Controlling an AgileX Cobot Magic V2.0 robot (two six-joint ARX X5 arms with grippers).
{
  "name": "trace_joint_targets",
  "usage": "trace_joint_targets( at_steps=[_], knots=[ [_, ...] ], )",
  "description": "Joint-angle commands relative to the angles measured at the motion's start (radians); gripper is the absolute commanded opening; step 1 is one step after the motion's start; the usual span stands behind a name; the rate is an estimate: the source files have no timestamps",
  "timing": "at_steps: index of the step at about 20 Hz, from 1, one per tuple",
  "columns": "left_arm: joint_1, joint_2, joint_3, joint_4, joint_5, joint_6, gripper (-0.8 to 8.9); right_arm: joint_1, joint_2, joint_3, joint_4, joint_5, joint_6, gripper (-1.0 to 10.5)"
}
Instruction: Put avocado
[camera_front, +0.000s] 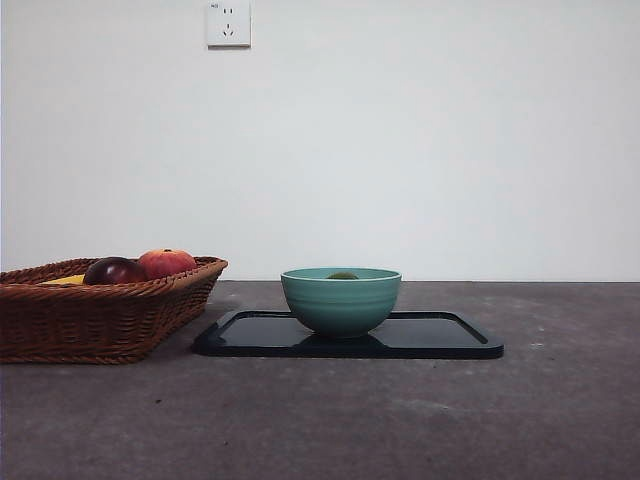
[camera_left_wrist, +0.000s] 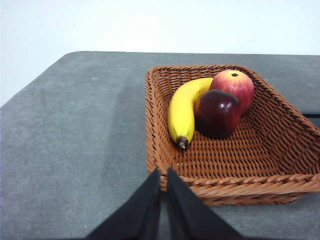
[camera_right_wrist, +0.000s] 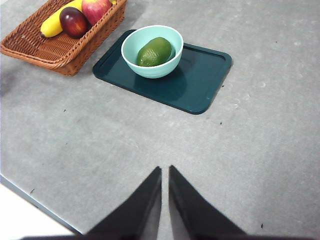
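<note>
While both end effectors, left (camera_left_wrist: 161, 200) and right (camera_right_wrist: 165, 200), hang closed w/ nothing held, the avocado (camera_right_wrist: 154, 51), oval w/ dull green skin, lies in a smooth teal bowl (camera_right_wrist: 150, 67) on a dark glossy tray (camera_right_wrist: 200, 80); woven wicker basket (camera_right_wrist: 55, 50) beside it on the grey table (camera_right_wrist: 200, 160).

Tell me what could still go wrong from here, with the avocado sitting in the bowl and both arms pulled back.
1. The avocado lies loose in the bowl; a bump could roll it or tip the bowl.
2. The bowl merely rests on the tray, near the middle, so a nudge to the tray may slide it.
3. The front view shows only a sliver of avocado, so confirm placement from the right wrist view.
</note>
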Motion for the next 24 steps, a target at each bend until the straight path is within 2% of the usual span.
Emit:
trace_joint_targets(
  at_steps=[1,4,6,24],
  knots=[
    [0.002,-0.001,-0.022,-0.011,0.002,-0.003,0.19,0.01,0.003,0.006,0.01,0.0,0.007,0.2],
    [0.002,-0.001,-0.022,-0.011,0.001,-0.009,0.19,0.01,0.003,0.006,0.01,0.0,0.007,0.2],
    [0.002,-0.001,-0.022,-0.005,0.002,-0.046,0.19,0.01,0.003,0.006,0.01,0.0,0.007,0.2],
    [0.002,-0.001,-0.022,-0.005,0.001,-0.045,0.19,0.0,0.002,0.006,0.01,0.001,0.007,0.2]
  ],
)
